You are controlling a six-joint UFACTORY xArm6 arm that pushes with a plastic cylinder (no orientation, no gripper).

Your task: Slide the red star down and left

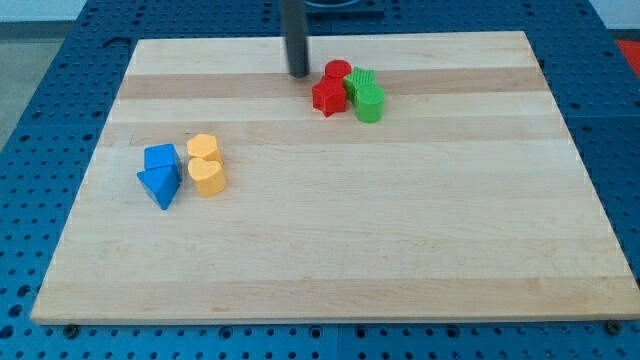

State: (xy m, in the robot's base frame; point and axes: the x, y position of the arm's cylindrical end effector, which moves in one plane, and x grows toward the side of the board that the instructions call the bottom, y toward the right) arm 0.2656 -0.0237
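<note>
The red star (327, 97) lies near the view's top centre of the wooden board (330, 250). A red round block (337, 71) touches it just above. Two green blocks sit against its right side, one upper (360, 81) and one lower (369, 103). My tip (298, 74) is the lower end of a dark rod coming down from the view's top. It stands just up and left of the red star, a small gap apart from it.
At the view's left are two blue blocks, a cube-like one (161, 159) and a triangular one (159, 186), beside two yellow blocks, one upper (203, 148) and a heart-shaped one (207, 177). A blue perforated table surrounds the board.
</note>
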